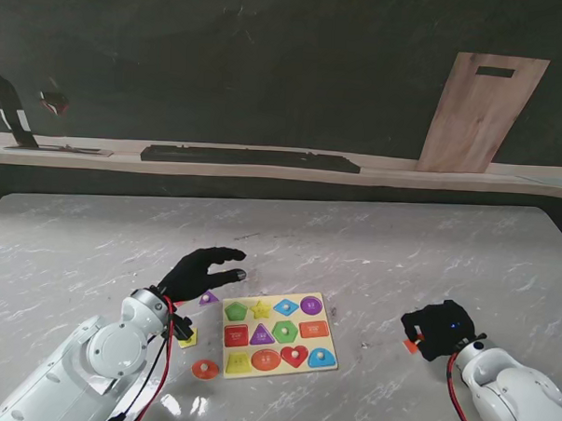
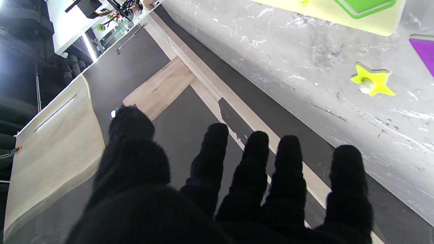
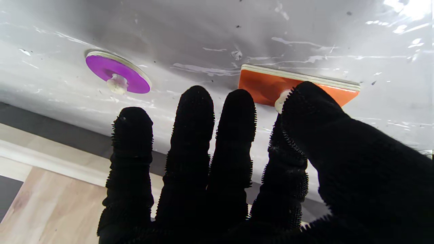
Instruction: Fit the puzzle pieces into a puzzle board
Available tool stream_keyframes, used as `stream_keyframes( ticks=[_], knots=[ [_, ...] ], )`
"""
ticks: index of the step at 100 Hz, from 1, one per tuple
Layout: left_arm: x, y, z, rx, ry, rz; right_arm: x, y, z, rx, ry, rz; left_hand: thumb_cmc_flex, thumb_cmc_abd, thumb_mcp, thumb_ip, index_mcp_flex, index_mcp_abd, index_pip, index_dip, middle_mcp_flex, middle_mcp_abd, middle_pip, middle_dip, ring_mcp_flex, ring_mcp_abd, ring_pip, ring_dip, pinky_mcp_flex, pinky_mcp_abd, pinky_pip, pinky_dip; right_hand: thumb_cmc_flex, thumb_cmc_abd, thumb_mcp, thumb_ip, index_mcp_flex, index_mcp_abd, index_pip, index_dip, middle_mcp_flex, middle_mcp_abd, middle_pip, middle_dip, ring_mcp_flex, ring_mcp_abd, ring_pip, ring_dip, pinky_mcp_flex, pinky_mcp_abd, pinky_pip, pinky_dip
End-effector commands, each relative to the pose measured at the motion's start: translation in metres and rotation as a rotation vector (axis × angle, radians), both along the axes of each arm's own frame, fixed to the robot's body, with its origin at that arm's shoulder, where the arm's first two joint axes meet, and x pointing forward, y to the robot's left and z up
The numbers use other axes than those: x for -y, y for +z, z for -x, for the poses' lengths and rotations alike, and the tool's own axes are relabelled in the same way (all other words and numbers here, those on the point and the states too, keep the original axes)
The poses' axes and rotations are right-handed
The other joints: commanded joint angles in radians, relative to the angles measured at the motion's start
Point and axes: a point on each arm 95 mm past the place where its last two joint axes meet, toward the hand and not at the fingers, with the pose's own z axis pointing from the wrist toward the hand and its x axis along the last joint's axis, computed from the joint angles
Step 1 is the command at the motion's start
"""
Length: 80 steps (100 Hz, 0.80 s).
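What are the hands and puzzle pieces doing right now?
left hand: open, fingers spread, holding nothing.
right hand: over the orange rectangle, thumb at its peg; grip unclear.
orange rectangle: flat on the table, outside the board.
purple circle: loose on the table.
yellow star: loose on the table.
puzzle board: flat on the table.

High stand view looking down at table [image 1: 354, 242], two close inverted wrist views sharing its marble top
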Motion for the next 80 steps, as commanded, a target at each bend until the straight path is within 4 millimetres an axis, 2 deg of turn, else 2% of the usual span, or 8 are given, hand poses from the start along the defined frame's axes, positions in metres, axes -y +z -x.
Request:
stream_keyframes(
  ticks=[1,20,39,59,80],
  knots=[
    [0.0,0.0,0.001,0.0,-0.002,0.001,-0.001,-0.012,0.007,-0.042,-0.012,-0.002,-0.008,0.031,-0.009,0.034,0.02,-0.021,-0.004,0.01,0.01,-0.004,-0.001,0.009,0.011,0.007,0.021,0.019,-0.013,-0.167,0.017,-0.002,0.048,0.01,0.013,-0.013,0.105,0.012,0.008,-0.042,0.064,0.014,-0.018,-0.016,0.034,-0.002,-0.016,-0.009,0.013,0.0,0.011,-0.012],
    [-0.001,0.0,0.001,0.003,-0.001,0.002,-0.009,-0.002,0.006,-0.031,-0.02,-0.076,-0.009,0.031,-0.009,0.033,0.019,-0.022,-0.004,0.01,0.009,-0.005,-0.001,0.009,0.012,0.006,0.021,0.019,-0.012,-0.168,0.017,-0.001,0.058,-0.047,0.044,-0.012,0.175,0.084,0.001,-0.088,0.153,0.064,-0.07,-0.048,0.091,0.003,-0.042,-0.02,0.046,-0.001,0.016,-0.019],
    [-0.001,0.0,0.001,0.004,-0.003,0.004,-0.029,0.015,0.0,0.004,-0.033,-0.216,-0.007,0.032,-0.009,0.034,0.018,-0.022,-0.004,0.01,0.007,-0.005,-0.001,0.009,0.012,0.006,0.022,0.019,-0.012,-0.168,0.017,-0.001,0.077,-0.074,0.046,-0.008,0.203,0.15,-0.009,-0.109,0.184,0.104,-0.083,-0.059,0.124,0.026,-0.041,-0.024,0.068,0.009,0.03,-0.021],
    [-0.002,0.001,0.002,0.01,0.002,0.009,-0.063,0.025,-0.01,0.015,-0.011,-0.318,-0.007,0.031,-0.009,0.033,0.018,-0.022,-0.003,0.01,0.007,-0.003,-0.001,0.008,0.012,0.006,0.022,0.019,-0.013,-0.168,0.017,-0.001,0.093,-0.08,0.038,-0.001,0.213,0.186,-0.015,-0.119,0.193,0.128,-0.083,-0.062,0.138,0.044,-0.034,-0.025,0.081,0.023,0.047,-0.023],
    [-0.003,0.001,0.002,0.014,0.004,0.017,-0.106,0.025,-0.025,0.012,0.046,-0.39,-0.007,0.03,-0.009,0.033,0.02,-0.021,-0.003,0.01,0.006,-0.003,-0.002,0.008,0.012,0.008,0.022,0.019,-0.013,-0.166,0.017,-0.001,0.104,-0.073,0.029,0.003,0.211,0.193,-0.016,-0.119,0.189,0.135,-0.082,-0.061,0.137,0.053,-0.029,-0.026,0.083,0.032,0.056,-0.026]
  ],
)
